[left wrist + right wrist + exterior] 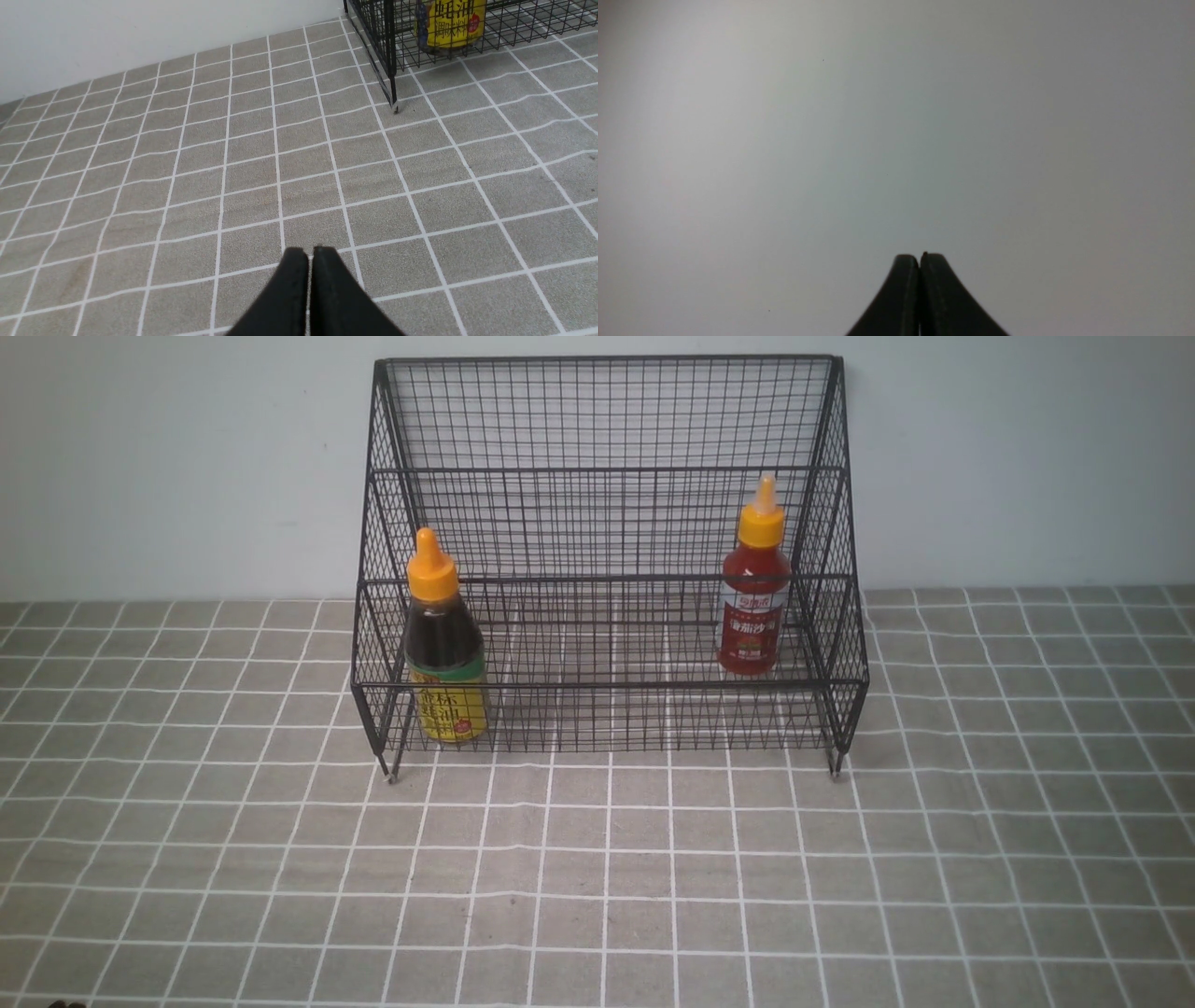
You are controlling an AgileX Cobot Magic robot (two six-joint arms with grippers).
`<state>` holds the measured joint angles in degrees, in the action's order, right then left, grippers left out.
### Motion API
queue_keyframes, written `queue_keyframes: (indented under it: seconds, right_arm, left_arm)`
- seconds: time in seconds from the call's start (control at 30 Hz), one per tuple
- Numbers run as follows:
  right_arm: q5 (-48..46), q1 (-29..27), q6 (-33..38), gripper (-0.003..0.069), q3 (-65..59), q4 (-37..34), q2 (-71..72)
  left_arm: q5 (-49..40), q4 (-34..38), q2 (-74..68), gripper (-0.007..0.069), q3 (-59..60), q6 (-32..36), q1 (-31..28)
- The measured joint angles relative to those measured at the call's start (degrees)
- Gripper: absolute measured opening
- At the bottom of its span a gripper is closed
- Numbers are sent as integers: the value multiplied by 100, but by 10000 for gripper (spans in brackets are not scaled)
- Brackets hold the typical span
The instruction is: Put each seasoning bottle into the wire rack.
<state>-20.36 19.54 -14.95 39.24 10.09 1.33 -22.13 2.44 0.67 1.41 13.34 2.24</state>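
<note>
Checked grey tablecloth (597,877) with white grid lines covers the table, running back to a pale wall (140,457).

Wire rack (607,457): black mesh, stepped, tall back against the wall, sloping sides, low front rail; stands upright on the cloth, centred in the front view.

Dark brown bottle (445,639), yellow-green label, orange-yellow nozzle cap: upright on the rack's lowest tier, at the left end, just behind the front rail.

Red bottle (753,583), slimmer, white-red label, same kind of cap: upright inside the rack near the right side, set further back than the brown one. The two are well apart.

Left gripper (309,254): black fingers pressed together, nothing between them, low over bare cloth, well apart from the rack's left front leg.

Right gripper (919,259): fingers closed tip to tip, empty, facing a plain grey surface.
</note>
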Motion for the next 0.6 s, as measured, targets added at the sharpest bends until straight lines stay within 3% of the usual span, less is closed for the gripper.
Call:
queue_keyframes:
  seconds: [0.6]
  right_arm:
    - [0,0,45,-12,0,14,0]
  left_arm:
    - [0,0,0,-7,0,0,0]
